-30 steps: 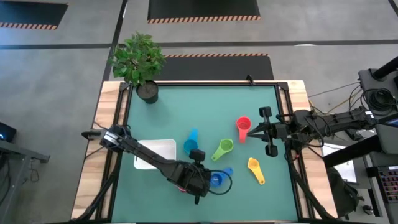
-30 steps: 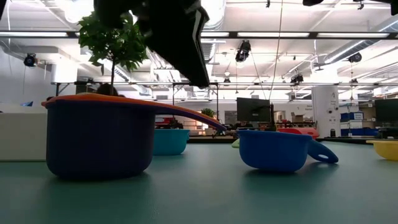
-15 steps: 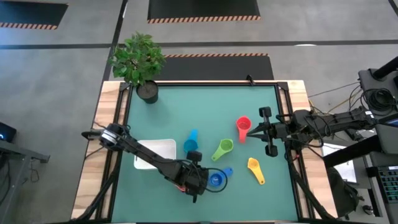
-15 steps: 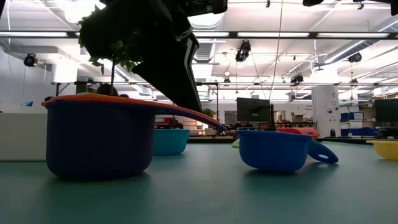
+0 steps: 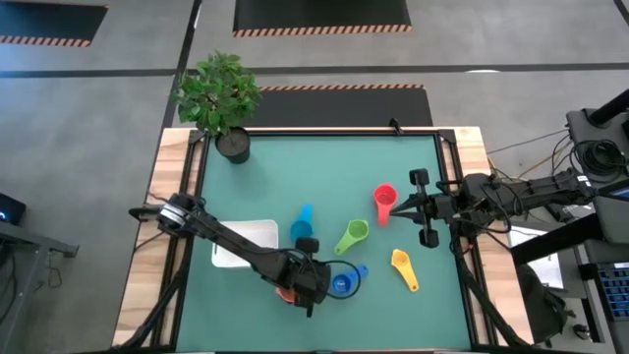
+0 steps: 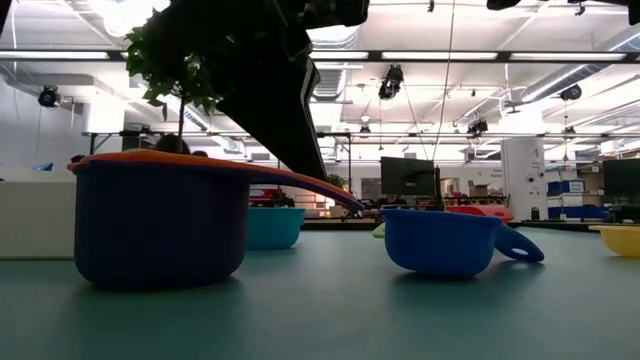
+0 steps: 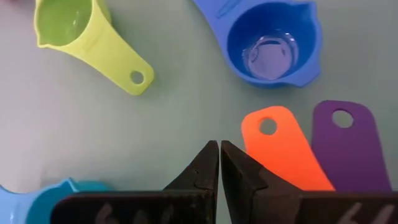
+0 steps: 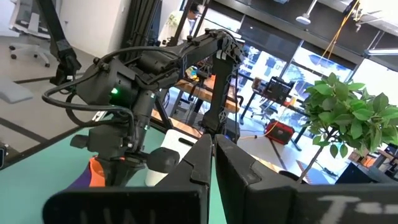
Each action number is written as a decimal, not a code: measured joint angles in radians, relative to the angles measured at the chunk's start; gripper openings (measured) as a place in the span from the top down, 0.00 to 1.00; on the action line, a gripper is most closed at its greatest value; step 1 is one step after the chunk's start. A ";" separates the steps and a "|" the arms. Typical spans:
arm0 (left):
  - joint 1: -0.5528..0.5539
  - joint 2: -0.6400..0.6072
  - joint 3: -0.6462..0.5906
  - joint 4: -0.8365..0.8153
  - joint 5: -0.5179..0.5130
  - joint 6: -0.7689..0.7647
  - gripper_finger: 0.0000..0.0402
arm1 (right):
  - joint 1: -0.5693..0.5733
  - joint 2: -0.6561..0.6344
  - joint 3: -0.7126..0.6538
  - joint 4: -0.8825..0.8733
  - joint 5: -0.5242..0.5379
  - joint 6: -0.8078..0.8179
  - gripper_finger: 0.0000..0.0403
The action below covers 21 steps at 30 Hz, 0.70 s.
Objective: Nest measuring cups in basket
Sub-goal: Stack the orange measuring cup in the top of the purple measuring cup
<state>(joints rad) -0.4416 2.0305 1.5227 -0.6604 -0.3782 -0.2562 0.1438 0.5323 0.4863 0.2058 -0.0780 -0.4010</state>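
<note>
My left gripper [image 5: 313, 275] is shut and hangs low over the table near its near edge. In the left wrist view its tips [image 7: 219, 155] stand just beside the orange cup's handle [image 7: 273, 146], apart from it. The orange cup sits nested in the purple cup [image 6: 160, 215], whose handle [image 7: 345, 143] lies alongside. The dark blue cup [image 5: 341, 284], green cup [image 5: 352, 236], light blue cup [image 5: 301, 228], red cup [image 5: 383, 200] and yellow cup [image 5: 403, 267] rest on the mat. The white basket [image 5: 246, 241] lies left of them. My right gripper [image 5: 398, 208] is shut and waits beside the red cup.
A potted plant [image 5: 224, 98] stands at the table's far left corner. The green mat [image 5: 324, 167] is bare across its far quarter. Raised rails run along the table's left and right sides.
My left gripper has come down toward the orange handle and shifted slightly toward the table's far edge, staying shut. The cups have kept still.
</note>
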 joint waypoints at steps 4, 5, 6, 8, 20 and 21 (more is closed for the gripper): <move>0.015 0.000 0.000 -0.005 0.013 -0.001 1.00 | 0.000 0.000 0.000 -0.001 0.000 -0.002 0.98; 0.020 0.000 0.000 -0.005 0.033 -0.003 1.00 | 0.000 0.000 0.000 -0.001 0.000 -0.002 0.98; 0.023 0.001 0.000 -0.006 0.051 -0.009 1.00 | 0.000 0.000 0.000 -0.002 0.000 -0.002 0.98; 0.028 0.005 0.000 -0.005 0.095 -0.021 1.00 | 0.000 0.000 0.000 -0.008 0.000 -0.003 0.98; 0.026 0.007 0.002 -0.006 0.187 -0.031 1.00 | 0.000 -0.001 0.000 -0.023 0.000 -0.018 0.98; 0.026 0.004 0.002 -0.006 0.187 -0.031 1.00 | 0.000 -0.001 0.000 -0.023 0.000 -0.018 0.98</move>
<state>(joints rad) -0.4160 2.0350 1.5246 -0.6669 -0.1913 -0.2872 0.1436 0.5312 0.4862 0.1826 -0.0776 -0.4187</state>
